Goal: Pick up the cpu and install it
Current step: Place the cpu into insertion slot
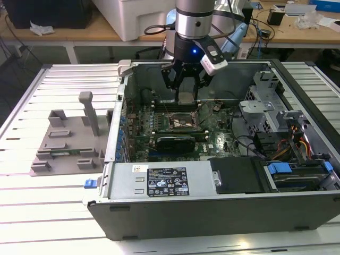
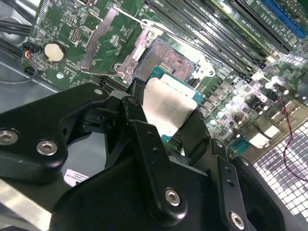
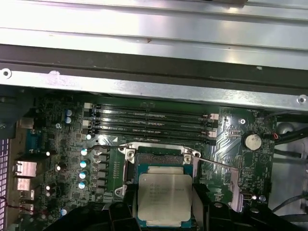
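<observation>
The cpu [image 1: 186,98], a small square chip with a silvery top and a green rim, hangs inside the open computer case [image 1: 212,212]. My gripper [image 1: 186,91] is shut on it, one black finger on each of two opposite edges. In both wrist views the cpu [image 2: 166,103] [image 3: 164,195] sits between the fingers [image 2: 195,132] [image 3: 199,197], a little above the board. Just beyond it lies the open socket [image 2: 166,57] [image 3: 159,158]; its metal load plate [image 2: 103,36] is swung back. In the exterior view the socket [image 1: 183,123] is nearly straight below the gripper.
Memory slots [image 3: 149,120] run alongside the socket, near the case wall [image 3: 154,82]. A black card [image 1: 171,141] sits in front of the socket, then the power supply [image 1: 164,180]. Drive bays and cables [image 1: 292,138] fill the exterior view's right. A grey plastic tray [image 1: 69,143] stands outside on the left.
</observation>
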